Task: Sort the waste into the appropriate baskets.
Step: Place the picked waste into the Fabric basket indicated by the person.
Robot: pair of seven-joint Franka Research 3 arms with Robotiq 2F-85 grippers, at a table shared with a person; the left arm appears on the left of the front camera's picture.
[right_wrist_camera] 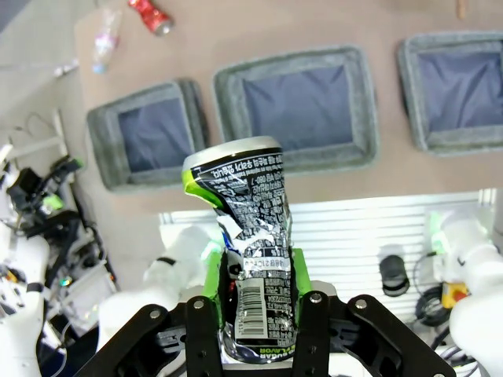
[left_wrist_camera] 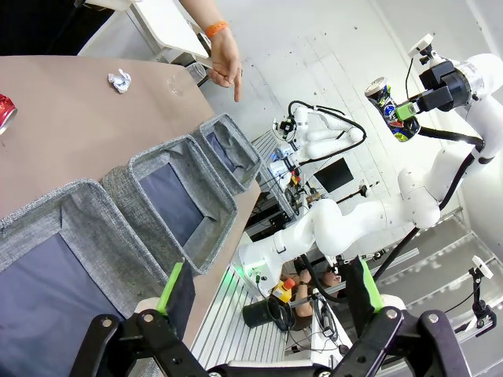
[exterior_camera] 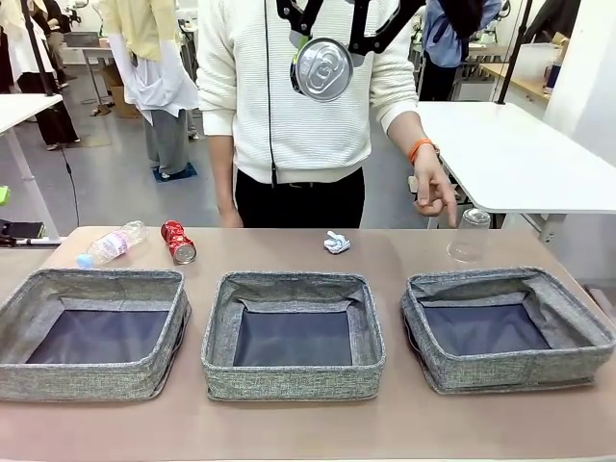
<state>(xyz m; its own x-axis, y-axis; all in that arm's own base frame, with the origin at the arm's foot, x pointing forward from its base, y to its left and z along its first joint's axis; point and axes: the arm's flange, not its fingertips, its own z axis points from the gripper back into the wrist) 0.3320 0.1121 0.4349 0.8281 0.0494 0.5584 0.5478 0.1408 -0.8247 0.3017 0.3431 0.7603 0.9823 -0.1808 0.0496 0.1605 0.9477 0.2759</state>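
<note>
My right gripper (exterior_camera: 325, 38) hangs high over the table, shut on the crushed dark can (exterior_camera: 322, 67), whose silver end faces the front camera. From the right wrist, the can (right_wrist_camera: 250, 259) stands upright between the green pads (right_wrist_camera: 212, 271). Three grey baskets lie in a row below: left (exterior_camera: 87, 380), middle (exterior_camera: 289, 380) and right (exterior_camera: 510, 371). Behind them lie a clear bottle (exterior_camera: 113, 243), a red can (exterior_camera: 178, 241), a paper wad (exterior_camera: 337, 243) and a clear cup (exterior_camera: 470, 236). My left gripper (left_wrist_camera: 267, 290) is open with nothing in it, off the table's left end.
A person in a white sweater stands at the far side, one hand (exterior_camera: 435, 188) pointing down just above the cup. A white table (exterior_camera: 520, 154) stands behind on the right. Bare tabletop (exterior_camera: 260, 252) lies between the litter and the baskets.
</note>
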